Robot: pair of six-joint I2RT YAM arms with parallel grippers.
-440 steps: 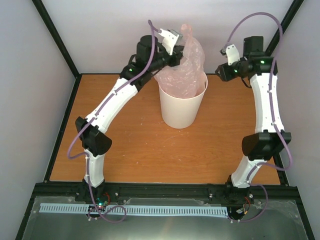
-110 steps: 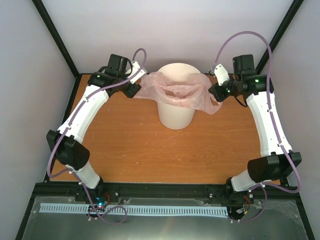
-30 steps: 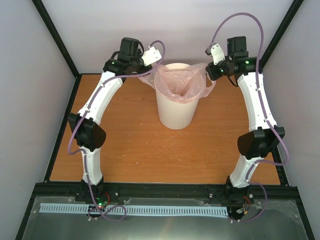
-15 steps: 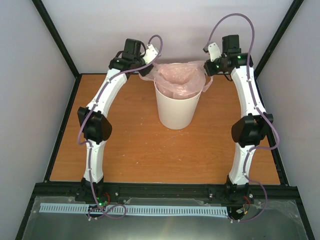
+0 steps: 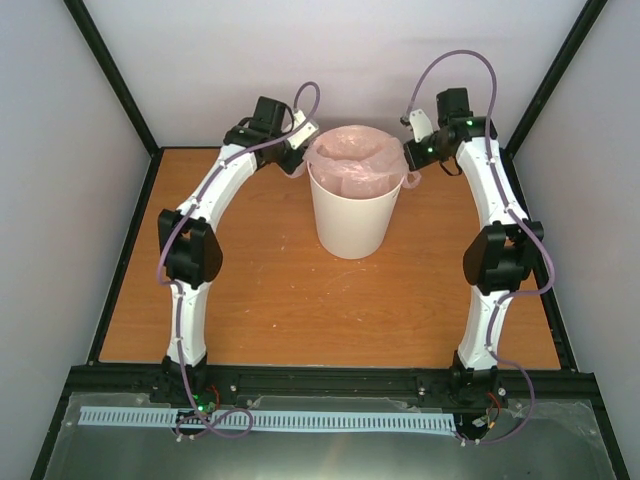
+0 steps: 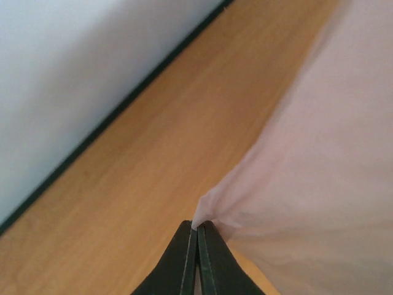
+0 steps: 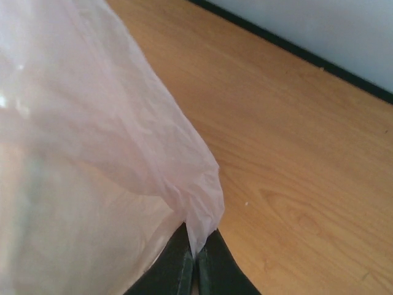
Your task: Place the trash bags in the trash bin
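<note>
Left tool (image 6: pixel 197 228) and right tool (image 7: pixel 195 247) clamped on trash bag (image 5: pixel 356 162) hem. Pull down evenly over trash bin (image 5: pixel 352 218) rim, avoid tearing.

Orange wooden tabletop (image 5: pixel 280 300), pale walls (image 5: pixel 200 50), black frame (image 5: pixel 330 380)

In the top view, much of the rim of the bin (image 5: pixel 352 215) is covered by the bag (image 5: pixel 356 158), and the bin's inside is hidden beneath it. In the wrist views, the fingers of the left gripper (image 6: pixel 197 227) and right gripper (image 7: pixel 196 243) are cut off by the lower edge. The pinched film is hidden between them. The bag is cut off by the frame edges. What lies behind the plastic cannot be made out.
</note>
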